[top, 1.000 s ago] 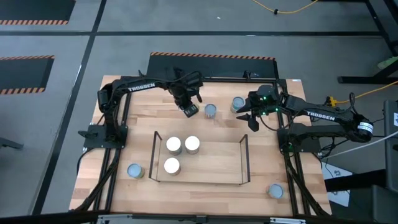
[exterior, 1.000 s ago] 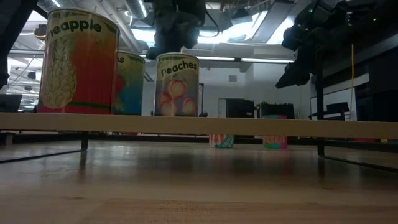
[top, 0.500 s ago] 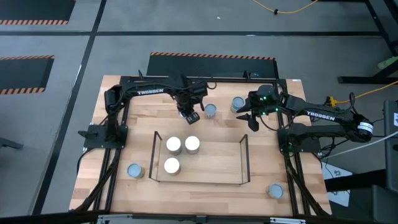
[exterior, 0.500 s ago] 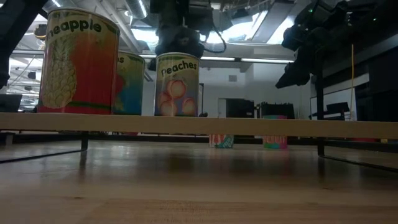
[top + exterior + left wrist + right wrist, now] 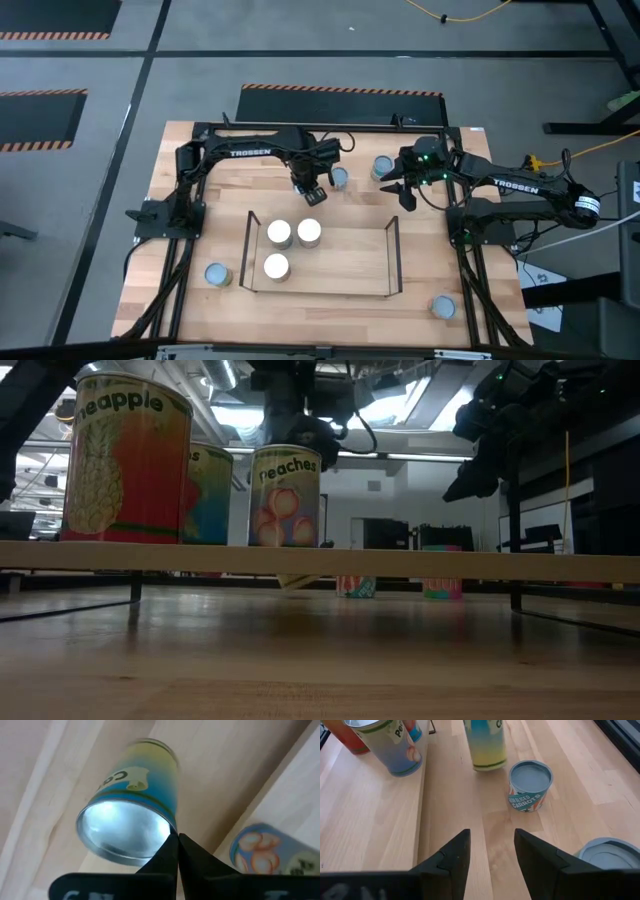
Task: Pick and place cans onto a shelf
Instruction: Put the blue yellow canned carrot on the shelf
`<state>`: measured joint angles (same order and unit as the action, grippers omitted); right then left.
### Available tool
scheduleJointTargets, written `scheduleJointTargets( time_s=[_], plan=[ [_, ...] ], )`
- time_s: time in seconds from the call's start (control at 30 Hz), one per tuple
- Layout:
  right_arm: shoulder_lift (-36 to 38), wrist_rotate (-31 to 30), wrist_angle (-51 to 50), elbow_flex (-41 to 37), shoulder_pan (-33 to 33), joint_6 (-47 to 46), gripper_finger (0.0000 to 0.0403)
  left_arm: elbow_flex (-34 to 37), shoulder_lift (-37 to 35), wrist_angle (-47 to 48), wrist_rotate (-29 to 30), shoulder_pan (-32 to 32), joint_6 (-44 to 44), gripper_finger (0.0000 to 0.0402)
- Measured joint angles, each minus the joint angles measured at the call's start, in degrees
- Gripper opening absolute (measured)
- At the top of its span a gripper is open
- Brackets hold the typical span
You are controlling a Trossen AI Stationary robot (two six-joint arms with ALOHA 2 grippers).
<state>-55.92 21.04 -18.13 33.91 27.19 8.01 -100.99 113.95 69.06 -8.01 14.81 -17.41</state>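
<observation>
Behind the shelf [image 5: 380, 250], near the counter's [image 5: 225, 160] far edge, our left pincer [image 5: 312, 191] holds a teal-yellow can [image 5: 339, 177]. In the left wrist view its fingers [image 5: 172, 855] sit pressed together, tips at the can's silvery rim. We judge this the set-down step: the pincer holds the can by its rim and must lower it to the counter before letting go. The can hangs tilted, long axis off vertical. Three cans [image 5: 279, 234] already stand on the shelf's left half. Our right pincer [image 5: 403, 190] waits above the counter behind the shelf's right end, fingers [image 5: 451, 857] apart and empty, near a carrots can [image 5: 530, 785]. Other cans stand on the counter's near corners.
</observation>
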Motion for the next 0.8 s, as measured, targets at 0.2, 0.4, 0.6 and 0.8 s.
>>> scheduleJointTargets(
  time_s=[0.2, 0.4, 0.6, 0.8],
  plan=[
    [0.00, 0.00, 0.00, 0.00, -0.01, 0.00, 0.0158, 0.04, 0.53, -1.74, -0.03, 0.00, 0.04, 0.0012],
    [0.00, 0.00, 0.00, 0.00, 0.01, 0.00, 0.0158, 0.07, 0.55, -4.12, 0.02, 0.00, 0.05, 0.0031],
    [0.00, 0.00, 0.00, 0.00, 0.00, 0.00, 0.0158, 0.07, 0.55, -6.59, 0.02, 0.00, 0.09, 0.0056],
    [0.00, 0.00, 0.00, 0.00, 0.01, 0.00, 0.0158, -0.02, 0.55, -9.03, 0.02, 0.04, 5.13, 0.0075]
  ],
)
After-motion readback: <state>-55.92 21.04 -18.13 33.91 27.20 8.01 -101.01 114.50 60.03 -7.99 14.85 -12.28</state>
